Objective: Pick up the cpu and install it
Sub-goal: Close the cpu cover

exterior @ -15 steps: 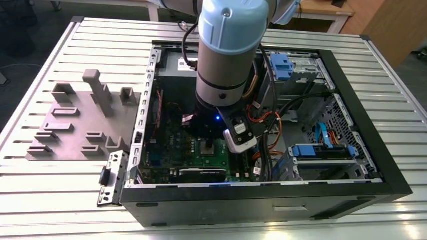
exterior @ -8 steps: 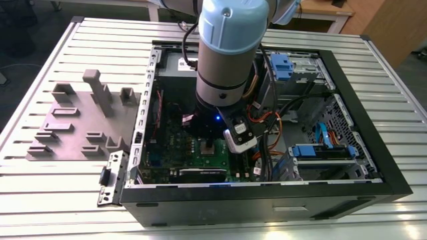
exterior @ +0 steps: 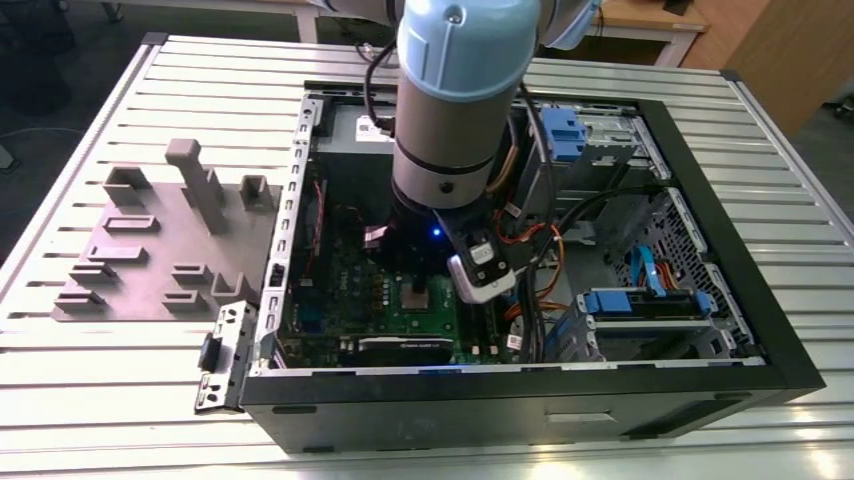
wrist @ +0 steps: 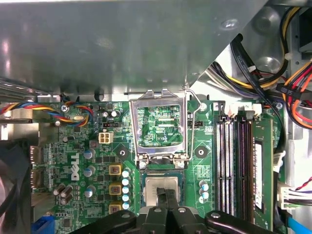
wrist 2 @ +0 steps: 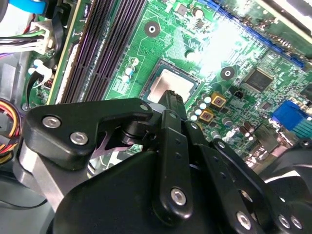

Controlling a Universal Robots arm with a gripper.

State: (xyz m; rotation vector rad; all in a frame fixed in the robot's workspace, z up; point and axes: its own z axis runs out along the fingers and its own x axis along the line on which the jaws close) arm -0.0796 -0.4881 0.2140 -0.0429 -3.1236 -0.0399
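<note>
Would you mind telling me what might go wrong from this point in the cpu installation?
1. The shut pincer sits over the cpu; pressing off-centre might tilt or unseat it.
2. The open socket frame stands right beside the pincer and could get snagged.
3. Cables hang near the arm and might catch.

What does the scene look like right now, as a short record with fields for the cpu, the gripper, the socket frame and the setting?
cpu: lying flat, seated on the green motherboard
gripper: shut, fingertips right over the cpu; whether they touch it cannot be told
socket frame: standing open, beside the cpu
setting: arm reaching down into an open computer case
</note>
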